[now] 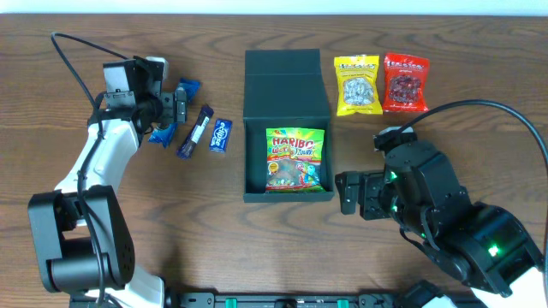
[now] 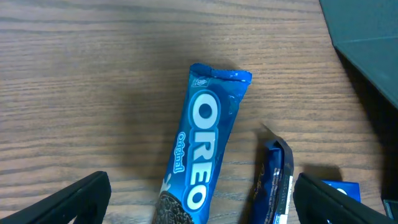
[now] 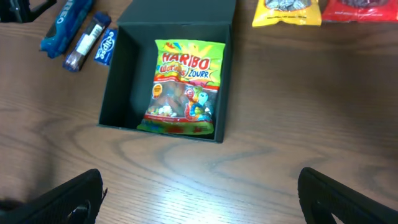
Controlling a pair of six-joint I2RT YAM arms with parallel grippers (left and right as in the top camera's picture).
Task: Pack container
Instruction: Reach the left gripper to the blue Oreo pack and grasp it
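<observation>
Our left gripper (image 1: 178, 107) hangs wide open and empty right over the cookie packet (image 2: 202, 155), which lies lengthwise between its fingers, while the container (image 1: 247, 158) sits off to its right, lid open.

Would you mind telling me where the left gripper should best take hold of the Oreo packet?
Probably across its narrow width near mid-length, from straight above: the Oreo packet lies flat, long and slim, with the open left gripper straddling it. Mind the dark bar close alongside.
</observation>
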